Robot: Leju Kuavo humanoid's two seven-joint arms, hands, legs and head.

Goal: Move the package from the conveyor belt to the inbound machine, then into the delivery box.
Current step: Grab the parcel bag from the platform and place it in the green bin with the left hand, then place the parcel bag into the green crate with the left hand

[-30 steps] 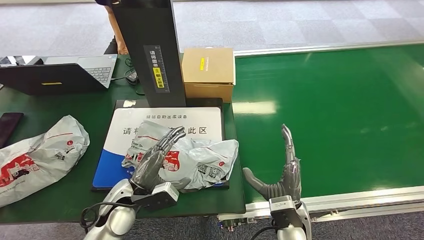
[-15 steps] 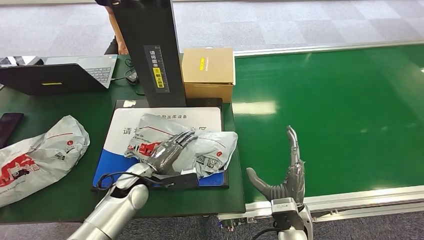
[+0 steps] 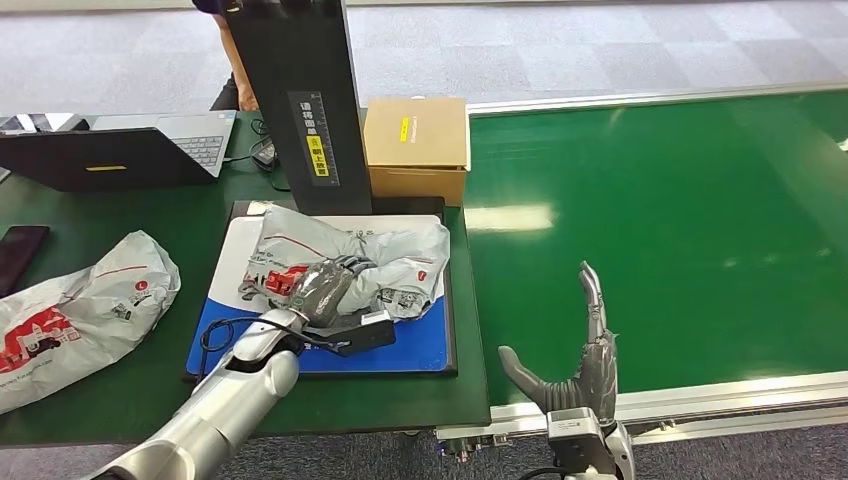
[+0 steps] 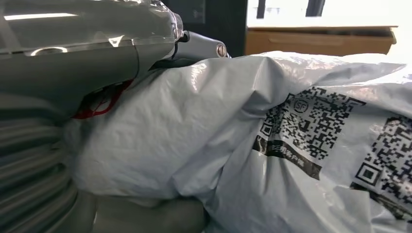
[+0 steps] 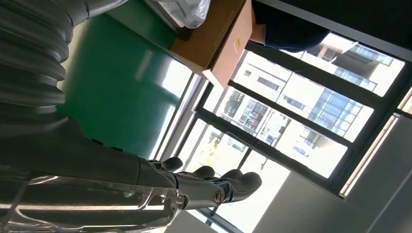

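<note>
Forward goes the left hand, and the package has gone with it, sliding up the inbound machine's platform until its far edge sits right at the foot of the black scanner column. More of the blue front strip of the platform is bare than a second ago. The right hand has barely shifted; it stands open and upright at the near edge of the conveyor belt, fingers straight, holding nothing.

On the left, fingers are curled down over the near side of the package, and the wrist view has the thumb tucked under it, so I read that as a grip on the bag.

The package lies with its long axis across the platform, directly ahead of the left hand and touching it; that hand is clearly the nearer one. It is a grey-white plastic mailer, crumpled and soft, with red printing and black QR codes facing up. Any lift will likely let it sag.
</note>
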